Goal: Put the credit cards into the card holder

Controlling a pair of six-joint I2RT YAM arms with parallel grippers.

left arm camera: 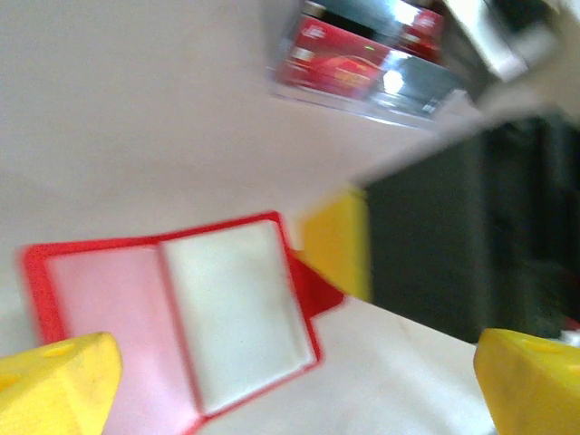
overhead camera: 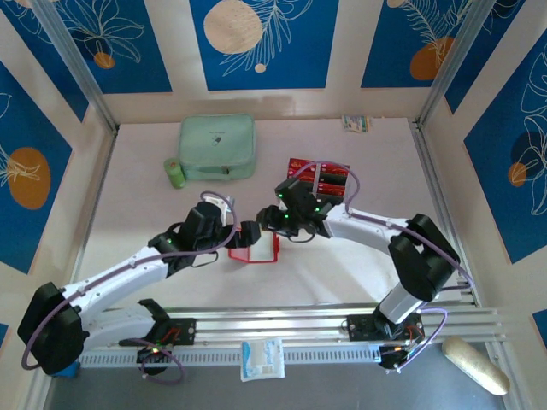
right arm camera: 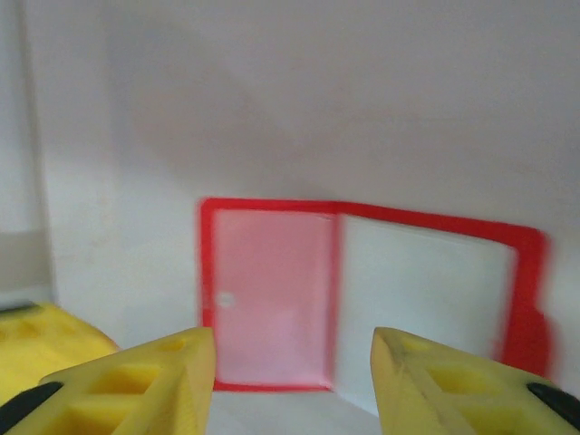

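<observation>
Card holder point(overhead camera: 256, 248): small red wallet, nearly square per half, lying open and flat on the surface. Two pale clear sleeves face up, one pinkish and one whiter, and a red snap tab sticks off one edge. It sits just below the tips of the left end effector point(overhead camera: 247, 232) and right end effector point(overhead camera: 272, 220). Credit cards point(overhead camera: 319, 178): red and black-and-red, lying flat in a cluster beyond the right end effector, apart from the holder.

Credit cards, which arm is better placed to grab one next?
Probably the right. The right gripper is open and empty, its arm beside the credit cards. The left gripper, also open, is at the card holder, with the right arm between it and the cards.
</observation>
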